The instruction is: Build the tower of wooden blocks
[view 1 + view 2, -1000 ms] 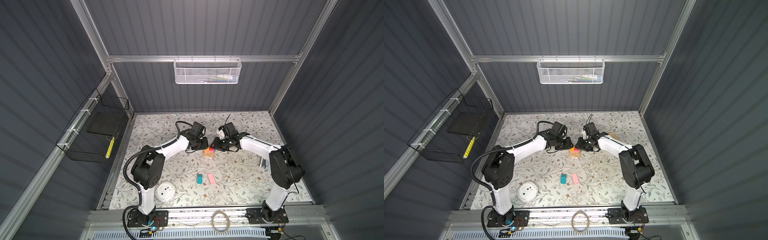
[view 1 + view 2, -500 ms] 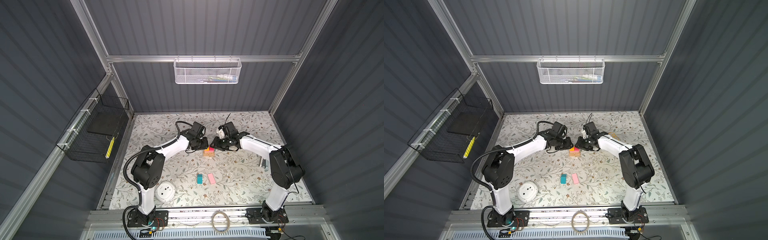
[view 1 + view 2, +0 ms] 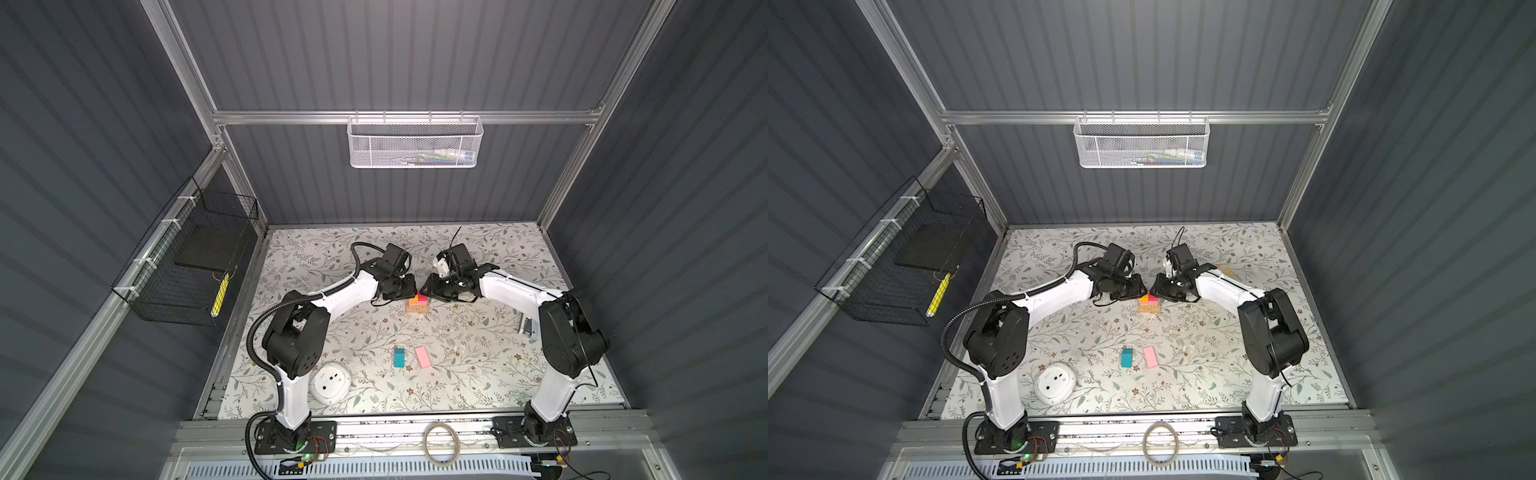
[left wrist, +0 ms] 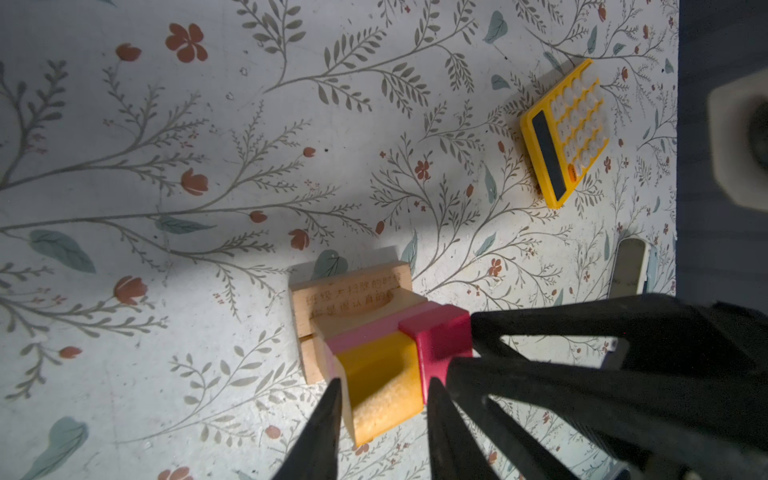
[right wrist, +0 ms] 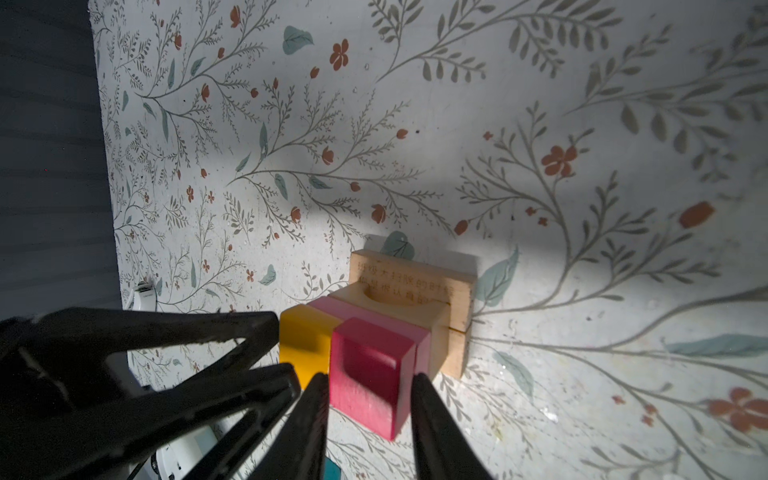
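In both top views: from high overhead, facing down over whole table (image 3: 478, 345). In wrist views: close in, from opposite sides of tower (image 4: 374, 332).

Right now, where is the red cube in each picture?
In a top view: red cube near the centre.
In a top view: near the centre too.
Left wrist: lower middle, right of centre.
Right wrist: lower middle.
Shared landmark: yellow cube beside it, in all four.
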You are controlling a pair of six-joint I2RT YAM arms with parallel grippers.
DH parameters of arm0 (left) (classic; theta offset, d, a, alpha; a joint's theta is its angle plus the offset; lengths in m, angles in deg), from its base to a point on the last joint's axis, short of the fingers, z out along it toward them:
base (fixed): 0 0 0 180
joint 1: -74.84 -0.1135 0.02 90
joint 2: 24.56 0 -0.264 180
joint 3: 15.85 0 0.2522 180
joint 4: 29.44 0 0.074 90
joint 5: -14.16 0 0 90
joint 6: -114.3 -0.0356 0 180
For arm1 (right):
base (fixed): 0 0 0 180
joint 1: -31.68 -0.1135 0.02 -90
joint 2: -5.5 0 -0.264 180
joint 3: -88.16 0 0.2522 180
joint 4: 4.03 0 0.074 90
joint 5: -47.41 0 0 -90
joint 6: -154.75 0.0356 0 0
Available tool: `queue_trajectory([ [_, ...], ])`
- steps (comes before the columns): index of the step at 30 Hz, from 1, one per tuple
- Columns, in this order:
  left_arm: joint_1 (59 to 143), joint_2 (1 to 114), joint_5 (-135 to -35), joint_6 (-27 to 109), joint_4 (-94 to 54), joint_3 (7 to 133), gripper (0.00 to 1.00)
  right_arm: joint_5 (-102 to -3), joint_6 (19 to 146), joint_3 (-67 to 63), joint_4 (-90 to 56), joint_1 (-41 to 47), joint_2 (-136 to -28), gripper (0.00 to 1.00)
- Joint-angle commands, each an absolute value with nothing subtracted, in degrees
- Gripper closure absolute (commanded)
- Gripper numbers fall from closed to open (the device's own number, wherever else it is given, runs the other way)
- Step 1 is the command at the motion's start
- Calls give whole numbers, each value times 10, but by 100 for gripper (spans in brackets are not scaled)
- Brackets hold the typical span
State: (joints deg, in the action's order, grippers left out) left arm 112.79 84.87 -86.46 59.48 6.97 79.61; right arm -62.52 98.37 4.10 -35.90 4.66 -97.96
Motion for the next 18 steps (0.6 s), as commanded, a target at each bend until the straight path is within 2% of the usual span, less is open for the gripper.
queue_trajectory([
  [1,1133,863,-873,596,74,813,60,-602,982,31,-373,50,-982,62],
  [9,1132,855,-867,594,80,813,50,-591,983,40,-378,51,-957,54],
  [18,1132,810,-846,587,92,800,33,-569,993,73,-391,52,-886,47],
])
